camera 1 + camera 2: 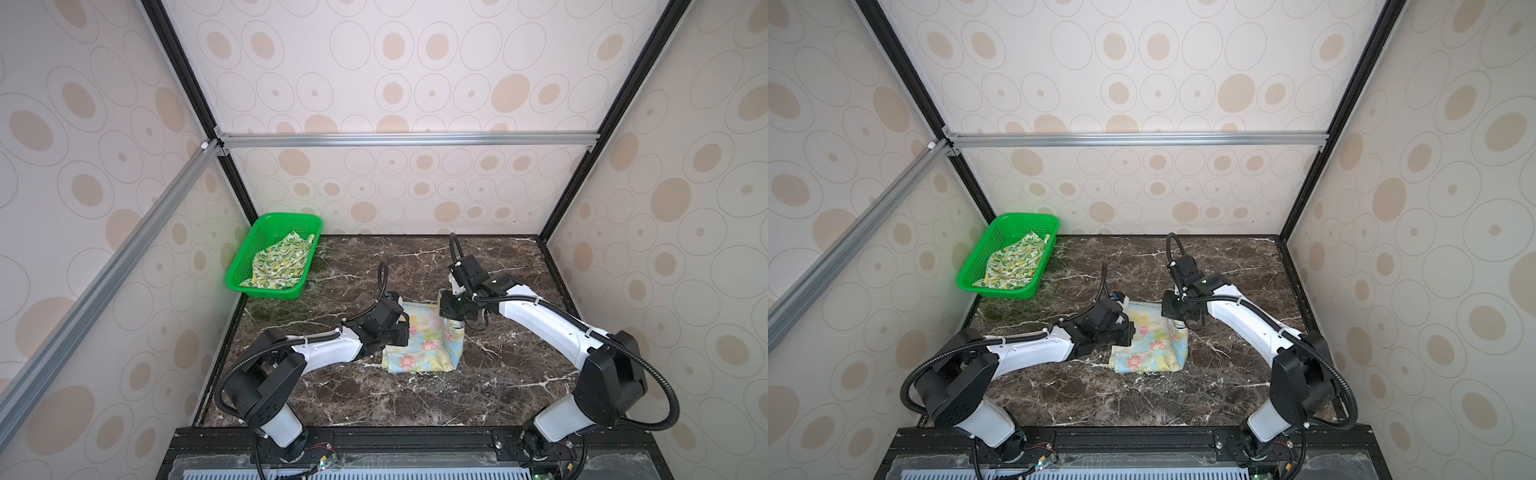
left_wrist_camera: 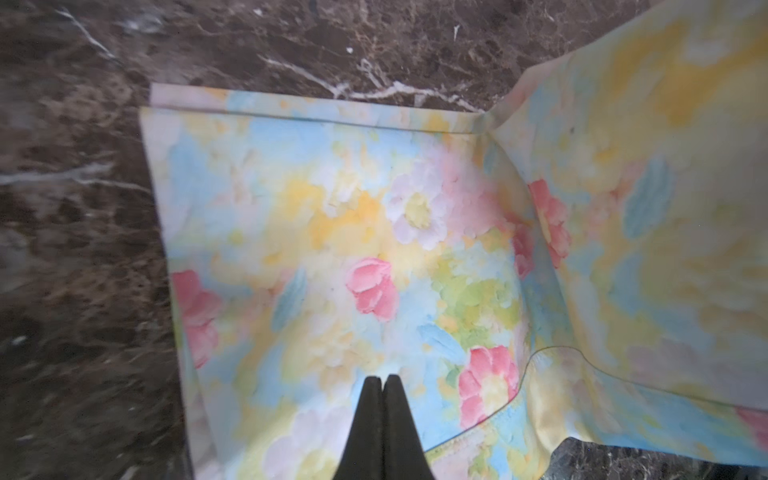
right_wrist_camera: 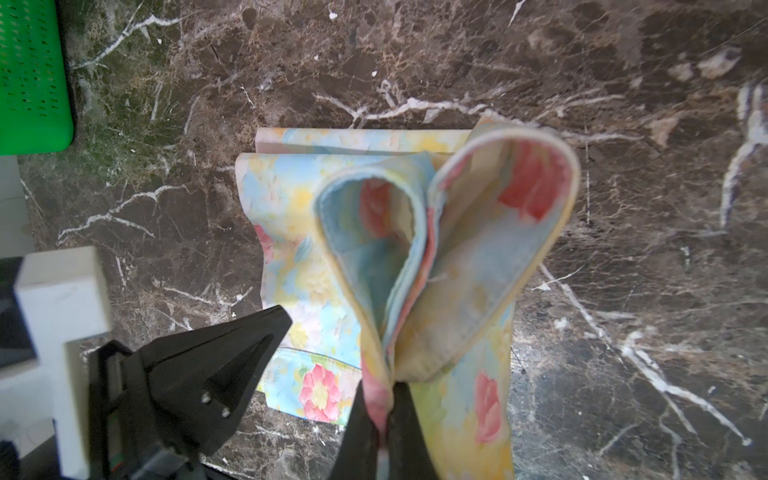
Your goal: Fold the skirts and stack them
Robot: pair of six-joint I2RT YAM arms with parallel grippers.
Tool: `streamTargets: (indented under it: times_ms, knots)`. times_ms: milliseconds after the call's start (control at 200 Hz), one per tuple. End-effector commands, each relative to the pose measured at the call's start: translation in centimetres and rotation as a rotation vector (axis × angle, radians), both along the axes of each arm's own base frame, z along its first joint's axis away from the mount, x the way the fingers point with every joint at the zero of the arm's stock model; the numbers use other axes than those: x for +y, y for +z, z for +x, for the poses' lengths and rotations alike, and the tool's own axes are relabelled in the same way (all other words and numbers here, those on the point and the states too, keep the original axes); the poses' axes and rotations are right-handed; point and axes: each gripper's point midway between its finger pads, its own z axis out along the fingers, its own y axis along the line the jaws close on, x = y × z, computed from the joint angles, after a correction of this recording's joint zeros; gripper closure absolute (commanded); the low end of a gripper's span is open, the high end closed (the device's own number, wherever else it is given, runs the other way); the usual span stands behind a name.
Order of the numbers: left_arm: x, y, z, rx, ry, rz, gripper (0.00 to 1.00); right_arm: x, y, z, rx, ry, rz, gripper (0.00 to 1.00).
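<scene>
Blue-yellow skirt (image 1: 419, 345) lies part-folded mid-surface, one edge pinched up in the right claw (image 3: 384, 392), left claw (image 2: 381, 380) closed empty over it; lemon skirt (image 1: 282, 262) waits unfolded in the far-left-corner basket (image 1: 246, 257).

This is a robot test cell in a lab, not a home. Aluminium bars (image 1: 407, 139) and black posts (image 1: 178, 70) frame a booth whose walls (image 1: 415, 62) are flat panels printed with ovals. A left arm (image 1: 328, 353) and a right arm (image 1: 540, 320), both trailing hoses (image 1: 660, 374), are bolted to a black rail (image 1: 415, 440) at the front of a marble-look table (image 1: 374, 399). On the table sit household things: a basket (image 1: 266, 292) and a skirt (image 1: 419, 349).
</scene>
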Motion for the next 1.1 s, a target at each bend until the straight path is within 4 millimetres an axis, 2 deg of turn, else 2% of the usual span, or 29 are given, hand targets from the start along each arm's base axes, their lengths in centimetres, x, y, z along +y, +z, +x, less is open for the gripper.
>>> streamTargets:
  times_ms: [0,210,590,840,1095]
  knots:
    - [2.1,-1.2,-0.8,0.016,-0.001,0.081,1.0,-0.6,0.3,0.2,-0.024,-0.013,-0.041,1.0]
    - [2.2,-2.5,-1.9,0.04,-0.028,0.048,1.0,-0.3,0.9,0.5,-0.044,0.006,-0.069,1.0]
    - [1.2,-4.7,-3.5,0.109,-0.028,-0.067,1.0,2.6,1.4,0.5,-0.057,0.039,-0.057,1.0]
    - [1.6,-5.9,-4.3,0.138,-0.013,-0.069,1.0,5.2,0.7,0.0,-0.05,0.044,-0.02,1.0]
    - [0.1,-6.3,-4.3,0.135,-0.02,-0.11,1.0,7.7,-0.3,-0.9,-0.06,-0.002,0.066,1.0]
